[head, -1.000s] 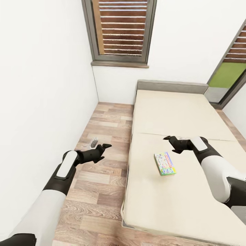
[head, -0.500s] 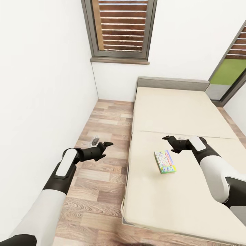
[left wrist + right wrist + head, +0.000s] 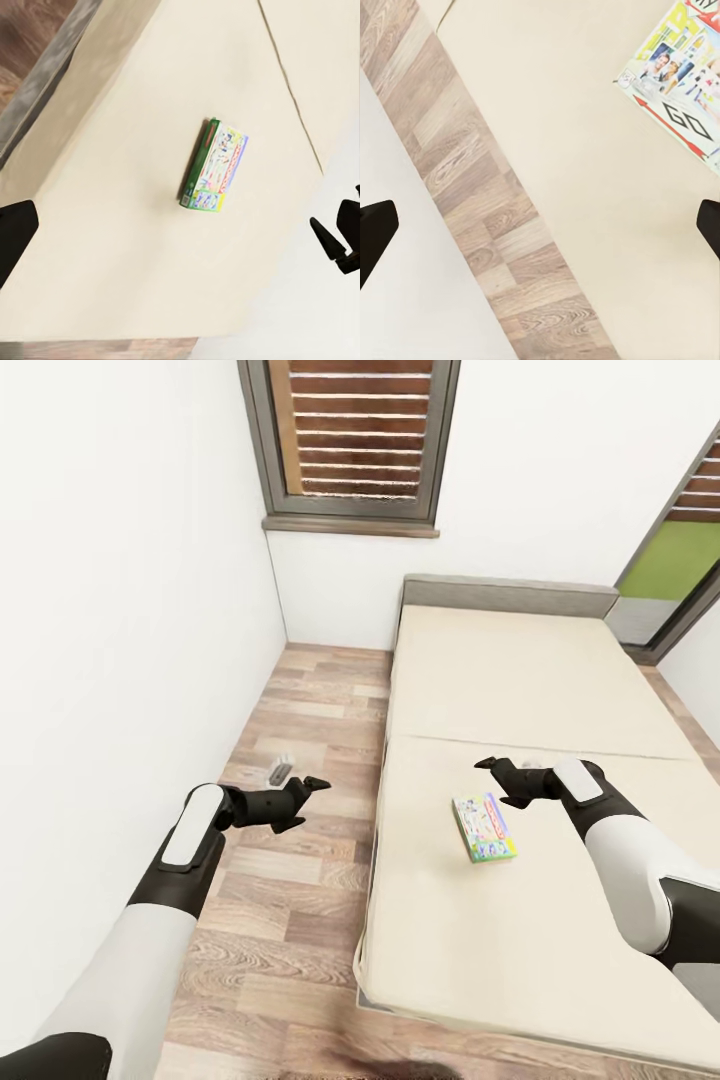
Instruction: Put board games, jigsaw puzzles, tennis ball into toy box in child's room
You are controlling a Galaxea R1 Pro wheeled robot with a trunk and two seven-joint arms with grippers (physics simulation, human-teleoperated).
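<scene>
Here, a Monopoly box [image 3: 484, 827] lay flat on the cream bed [image 3: 520, 690], toward its near half. The right gripper [image 3: 497, 772] hovered just beyond the box at about its one o'clock, jaws spread and holding nothing. The left gripper [image 3: 310, 788] hung over the wood floor [image 3: 300, 710] at the box's nine o'clock, jaws also parted, empty.

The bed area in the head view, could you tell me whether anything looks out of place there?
The board game lies askew on the mattress.
</scene>
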